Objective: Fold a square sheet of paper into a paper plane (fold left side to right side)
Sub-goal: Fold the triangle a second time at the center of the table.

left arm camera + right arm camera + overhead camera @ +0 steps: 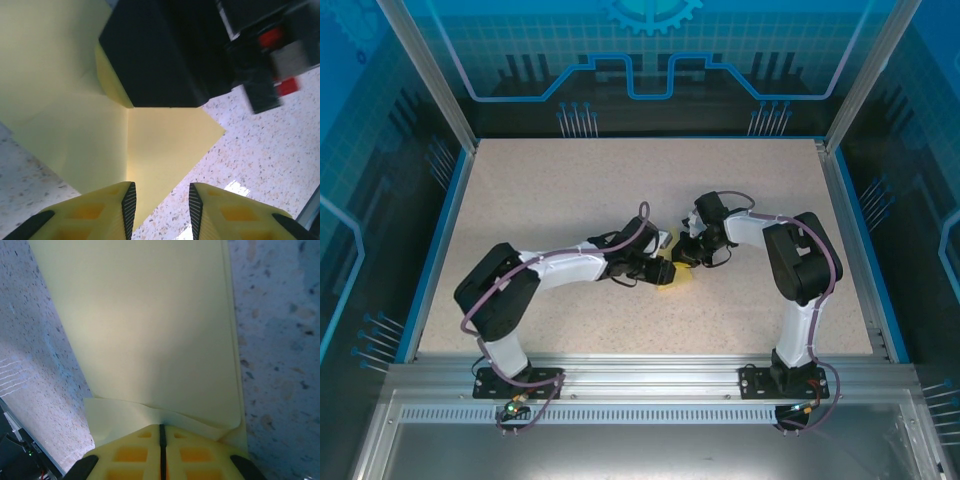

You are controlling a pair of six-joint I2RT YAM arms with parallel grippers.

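Note:
The pale-yellow square sheet of paper (675, 277) lies creased and partly folded on the table between both grippers. In the left wrist view the paper (165, 135) shows a straight crease and a pointed corner. My left gripper (161, 210) is open, its left finger over the paper's edge and its right finger over bare table. My right gripper (161, 432) is shut, and the paper (150, 325) puckers up into its fingertips. The right arm's black housing (160, 50) sits on the sheet's far part. In the top view the left gripper (660, 268) and right gripper (686, 256) almost touch.
The speckled beige table (570, 190) is ringed by a blue rim and an aluminium frame (620, 378) at the near edge. Both arms bend inward, meeting just right of the table's centre.

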